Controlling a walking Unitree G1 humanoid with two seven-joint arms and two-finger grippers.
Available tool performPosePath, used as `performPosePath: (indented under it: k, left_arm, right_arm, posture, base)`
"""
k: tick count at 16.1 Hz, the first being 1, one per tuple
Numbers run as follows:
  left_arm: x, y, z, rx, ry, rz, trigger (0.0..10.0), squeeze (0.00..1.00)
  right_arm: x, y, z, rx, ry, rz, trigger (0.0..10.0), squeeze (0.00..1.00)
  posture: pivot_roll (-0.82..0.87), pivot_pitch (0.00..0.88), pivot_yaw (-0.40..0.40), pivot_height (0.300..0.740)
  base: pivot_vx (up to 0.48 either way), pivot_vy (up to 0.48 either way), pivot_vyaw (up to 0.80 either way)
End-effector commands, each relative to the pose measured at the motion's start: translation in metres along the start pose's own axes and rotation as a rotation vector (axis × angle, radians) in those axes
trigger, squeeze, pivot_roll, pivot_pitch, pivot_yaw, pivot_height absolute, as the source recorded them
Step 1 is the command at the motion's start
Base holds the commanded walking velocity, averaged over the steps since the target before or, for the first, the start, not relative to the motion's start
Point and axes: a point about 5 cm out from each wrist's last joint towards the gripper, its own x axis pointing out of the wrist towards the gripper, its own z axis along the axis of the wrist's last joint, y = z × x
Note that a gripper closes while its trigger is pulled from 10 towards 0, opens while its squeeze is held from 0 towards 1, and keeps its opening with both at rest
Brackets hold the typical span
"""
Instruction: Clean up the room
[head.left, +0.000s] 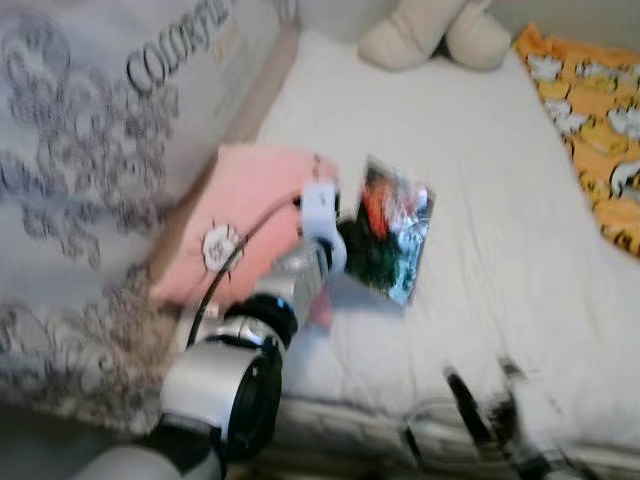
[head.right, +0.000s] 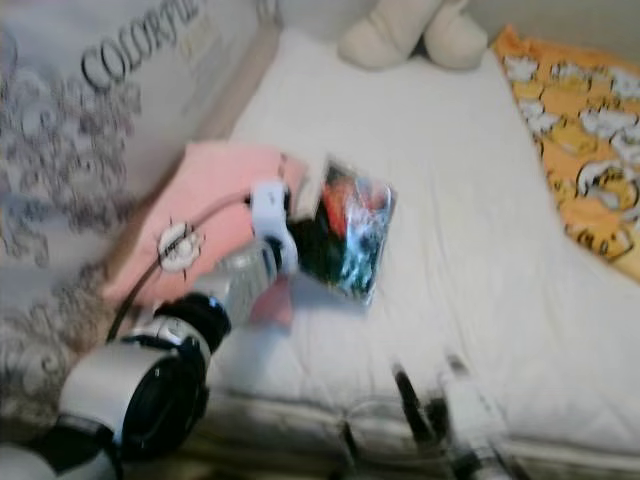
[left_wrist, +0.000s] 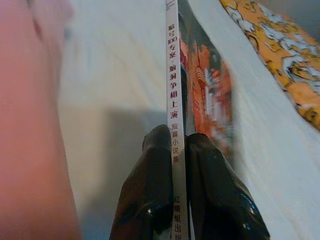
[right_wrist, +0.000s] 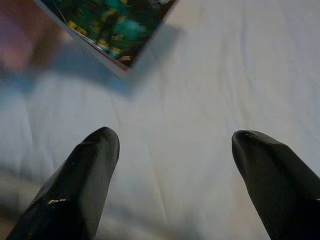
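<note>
The left gripper (left_wrist: 179, 165) is clamped on a book (head.left: 392, 232) — its two black fingers (left_wrist: 150, 195) press either side of the white spine, which carries a column of printed characters. The book has a glossy cover in red, green and dark tones, and it is held over the white bed (head.left: 500, 200), near the bed's left edge; the shadow under it on the sheet suggests it is lifted off the surface, though blur leaves that uncertain. The left arm reaches up from the near-left corner of the bed, with a black cable looping along it.

Just to the left of the book lies a pink pillow (head.left: 245, 215) with a small round cartoon patch, set against the bed's left edge. Beyond that edge is a grey patterned fabric (head.left: 90, 150) with dark swirls and large lettering.

The right gripper (right_wrist: 175, 150) hovers over the near edge of the bed with its fingers spread wide and nothing between them; a corner of the book shows ahead of it in the right wrist view.

At the far edge of the bed sits a cream plush toy (head.left: 435, 35). Along the right edge lies an orange blanket (head.left: 590, 120) printed with white cartoon figures.
</note>
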Motion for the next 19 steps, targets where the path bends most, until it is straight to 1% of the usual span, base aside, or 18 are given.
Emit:
performPosePath:
  k: [1, 2, 3, 4, 5, 7, 8, 9, 10, 12, 13, 14, 16, 17, 18, 19]
  left_arm:
    - [0.014, -0.088, 0.003, -0.124, -0.019, -0.232, 10.0, 0.00]
    - [0.014, -0.093, 0.004, -0.206, -0.019, -0.241, 10.0, 0.00]
    - [0.013, -0.082, -0.008, -0.180, 0.025, -0.165, 10.0, 0.00]
    - [0.010, -0.062, -0.024, -0.148, 0.078, -0.058, 10.0, 0.00]
    - [0.006, -0.043, -0.036, -0.142, 0.115, 0.025, 10.0, 0.00]
    - [0.003, -0.031, -0.043, -0.125, 0.137, 0.068, 10.0, 0.00]
    - [0.003, -0.030, -0.042, -0.116, 0.134, 0.073, 10.0, 0.00]
    - [0.004, -0.029, -0.036, -0.090, 0.112, 0.083, 10.0, 0.00]
    - [0.004, -0.024, -0.029, -0.027, 0.084, 0.114, 10.0, 0.00]
    - [0.004, -0.010, -0.011, 0.226, 0.030, 0.201, 10.0, 0.00]
    - [0.002, -0.003, -0.004, 0.309, 0.012, 0.241, 10.0, 0.00]
    - [0.001, 0.004, 0.000, 0.352, 0.009, 0.271, 10.0, 0.00]
    - [-0.002, 0.014, 0.005, 0.356, 0.002, 0.321, 10.0, 0.00]
    - [-0.004, 0.024, 0.009, 0.376, -0.003, 0.377, 10.0, 0.00]
    - [-0.006, 0.027, 0.009, 0.397, 0.001, 0.400, 10.0, 0.00]
    - [-0.008, 0.035, 0.008, 0.398, 0.016, 0.447, 10.0, 0.19]
  right_arm:
    - [-0.012, 0.002, 0.008, 0.012, -0.003, 0.001, 10.0, 0.00]
    - [-0.022, 0.006, 0.006, 0.017, 0.017, 0.005, 10.0, 0.00]
    - [-0.031, 0.013, 0.005, 0.019, 0.040, 0.027, 10.0, 0.00]
    - [-0.040, 0.020, 0.002, 0.025, 0.068, 0.042, 10.0, 0.00]
    - [-0.049, 0.023, 0.001, 0.032, 0.102, 0.047, 10.0, 0.00]
    - [-0.056, 0.025, -0.002, 0.044, 0.133, 0.039, 10.0, 0.00]
    - [-0.058, 0.026, -0.002, 0.049, 0.141, 0.039, 10.0, 0.00]
    - [-0.061, 0.031, -0.001, 0.058, 0.149, 0.045, 10.0, 0.00]
    - [-0.061, 0.034, 0.001, 0.062, 0.149, 0.051, 10.0, 0.00]
    - [-0.058, 0.033, 0.010, 0.083, 0.108, 0.048, 10.0, 0.00]
    - [-0.058, 0.031, 0.015, 0.103, 0.080, 0.054, 10.0, 0.00]
    - [-0.057, 0.031, 0.016, 0.103, 0.071, 0.065, 10.0, 0.00]
    - [-0.054, 0.031, 0.016, 0.095, 0.073, 0.074, 10.0, 0.00]
    - [-0.049, 0.031, 0.016, 0.096, 0.071, 0.082, 10.0, 0.00]
    - [-0.048, 0.032, 0.016, 0.097, 0.070, 0.086, 10.0, 0.00]
    - [-0.046, 0.034, 0.015, 0.100, 0.070, 0.091, 10.0, 0.00]
  posture:
    - [-0.37, 0.189, -0.095, 0.740]
    - [-0.39, 0.202, -0.102, 0.740]
    - [-0.40, 0.220, -0.101, 0.740]
    - [-0.41, 0.232, -0.100, 0.740]
    - [-0.42, 0.251, -0.090, 0.740]
    - [-0.42, 0.258, -0.087, 0.740]
    - [-0.42, 0.270, -0.086, 0.740]
    - [-0.41, 0.273, -0.087, 0.740]
    - [-0.41, 0.274, -0.087, 0.740]
    - [-0.40, 0.276, -0.090, 0.740]
    - [-0.40, 0.276, -0.090, 0.740]
    - [-0.38, 0.276, -0.091, 0.740]
    - [-0.37, 0.275, -0.092, 0.740]
    - [-0.35, 0.269, -0.091, 0.740]
    - [-0.35, 0.268, -0.092, 0.740]
    - [-0.34, 0.263, -0.092, 0.740]
  base:
    - [0.000, 0.000, 0.00]
    - [0.000, 0.000, 0.00]
    - [0.000, 0.000, 0.00]
    - [0.000, 0.000, 0.00]
    - [0.000, 0.000, 0.00]
    - [0.000, 0.000, 0.00]
    - [0.000, 0.000, 0.00]
    - [0.000, 0.000, 0.00]
    - [0.000, 0.000, 0.00]
    - [0.000, 0.000, 0.00]
    - [0.000, 0.000, 0.00]
    - [0.000, 0.000, 0.00]
    - [0.000, 0.000, 0.00]
    - [0.000, 0.000, 0.00]
    - [0.000, 0.000, 0.00]
    - [0.000, 0.000, 0.00]
